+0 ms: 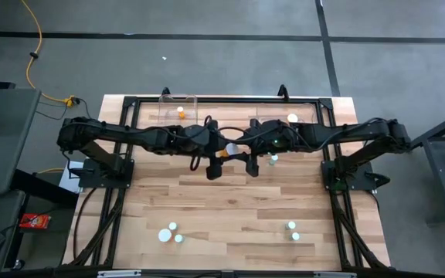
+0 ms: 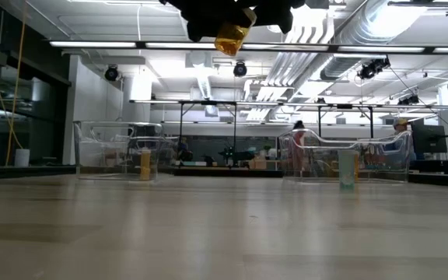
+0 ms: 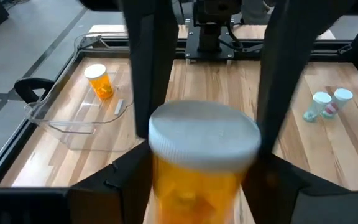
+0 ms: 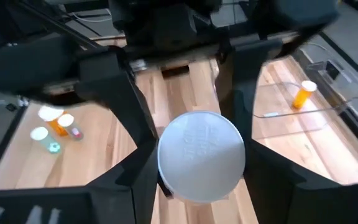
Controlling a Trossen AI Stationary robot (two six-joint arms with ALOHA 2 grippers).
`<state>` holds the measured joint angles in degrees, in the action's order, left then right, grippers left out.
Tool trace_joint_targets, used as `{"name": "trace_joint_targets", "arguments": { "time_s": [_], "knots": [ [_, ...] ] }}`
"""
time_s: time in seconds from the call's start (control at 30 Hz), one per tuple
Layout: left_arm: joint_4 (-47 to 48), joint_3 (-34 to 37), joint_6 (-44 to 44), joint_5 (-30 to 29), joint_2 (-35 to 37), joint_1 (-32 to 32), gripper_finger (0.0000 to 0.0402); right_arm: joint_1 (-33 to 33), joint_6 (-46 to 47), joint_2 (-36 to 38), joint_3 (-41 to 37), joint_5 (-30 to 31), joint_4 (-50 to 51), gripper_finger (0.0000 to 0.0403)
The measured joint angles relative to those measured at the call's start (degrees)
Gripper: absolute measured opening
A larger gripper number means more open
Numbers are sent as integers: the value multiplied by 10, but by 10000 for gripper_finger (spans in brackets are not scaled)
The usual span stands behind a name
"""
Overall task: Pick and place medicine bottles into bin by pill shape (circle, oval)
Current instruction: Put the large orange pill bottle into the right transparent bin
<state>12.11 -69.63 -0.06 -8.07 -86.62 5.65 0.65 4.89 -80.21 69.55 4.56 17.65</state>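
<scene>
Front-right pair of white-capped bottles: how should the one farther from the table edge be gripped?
Grip the farther bottle around its cap and neck, coming straight down: its round cap faces up, so it stands upright. Its neighbour sits close on the near-edge side, so the fingers should probably close from left and right.

Two bins (image 1: 178,104), nine bottles (image 1: 165,234)
</scene>
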Motion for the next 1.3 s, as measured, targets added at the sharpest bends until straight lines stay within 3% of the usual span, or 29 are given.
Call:
{"name": "trace_joint_targets", "arguments": {
  "time_s": [0.2,0.37,0.57,0.77,0.93,1.07,1.3],
  "knots": [
    [30,-2,-6,11,29,4,245,-7,-5,28,-1,5,41,175],
    [81,-1,7,21,87,7,258,-7,-16,50,-1,35,133,175],
    [136,3,-40,13,185,7,259,-12,-23,94,-2,124,276,175],
    [43,86,-67,-48,294,-10,253,-50,21,192,-68,169,308,175],
    [-87,188,-98,-83,372,-26,253,-112,78,269,-148,199,250,175],
    [-135,227,-120,-119,394,-32,253,-178,190,256,-186,220,215,175],
    [-142,228,-144,-136,395,-31,253,-276,296,142,-189,212,176,180]
  ]
}}
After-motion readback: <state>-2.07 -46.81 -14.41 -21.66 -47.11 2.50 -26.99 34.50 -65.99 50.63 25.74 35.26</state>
